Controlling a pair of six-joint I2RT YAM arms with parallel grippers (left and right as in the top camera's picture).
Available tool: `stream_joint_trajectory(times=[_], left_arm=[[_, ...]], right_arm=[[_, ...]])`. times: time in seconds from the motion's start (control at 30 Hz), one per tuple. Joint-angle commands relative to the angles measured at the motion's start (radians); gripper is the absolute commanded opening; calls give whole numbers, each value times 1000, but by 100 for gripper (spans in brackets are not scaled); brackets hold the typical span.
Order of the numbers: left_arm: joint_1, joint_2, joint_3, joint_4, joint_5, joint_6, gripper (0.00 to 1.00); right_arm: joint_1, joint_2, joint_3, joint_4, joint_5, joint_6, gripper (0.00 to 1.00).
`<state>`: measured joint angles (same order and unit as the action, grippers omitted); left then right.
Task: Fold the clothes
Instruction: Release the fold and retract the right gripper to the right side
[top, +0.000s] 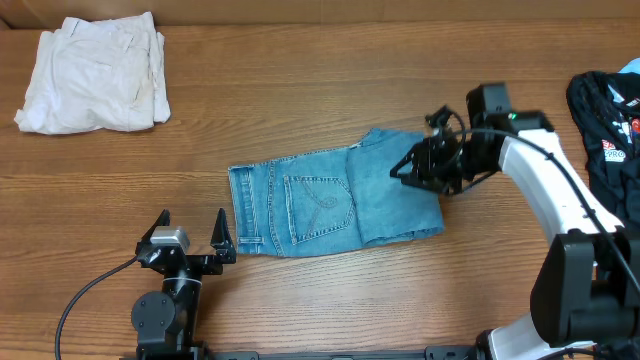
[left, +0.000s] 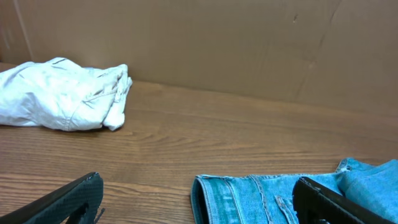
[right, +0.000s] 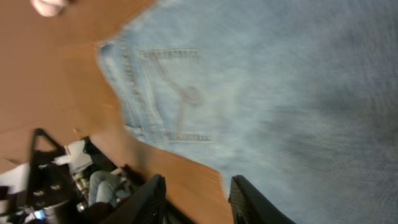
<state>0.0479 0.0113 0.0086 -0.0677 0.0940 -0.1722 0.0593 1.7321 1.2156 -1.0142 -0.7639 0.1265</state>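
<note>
So from the right wrist we're basically staring down at the jeans (right: 280, 93), light blue denim filling most of the shot, all a bit blurry. We can make out one stitched back pocket (right: 177, 93) near the left edge of the fabric. Brown wooden counter (right: 56, 81) shows to the left, with a scrap of white cloth (right: 48, 5) in the top corner. Along the bottom, our two black fingers (right: 151, 200) stand apart with nothing between them, and the other arm (right: 46, 186) sits bottom left.
</note>
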Motion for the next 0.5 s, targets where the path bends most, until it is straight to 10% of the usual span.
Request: stream_joint_trajectory(times=[0.0, 0.47], left_arm=[[4, -6, -4, 0, 0, 19, 100], [4, -6, -4, 0, 0, 19, 100]], right_arm=[[-10, 25, -126, 77, -8, -21, 42], [-133, 58, -246, 190, 10, 3, 44]])
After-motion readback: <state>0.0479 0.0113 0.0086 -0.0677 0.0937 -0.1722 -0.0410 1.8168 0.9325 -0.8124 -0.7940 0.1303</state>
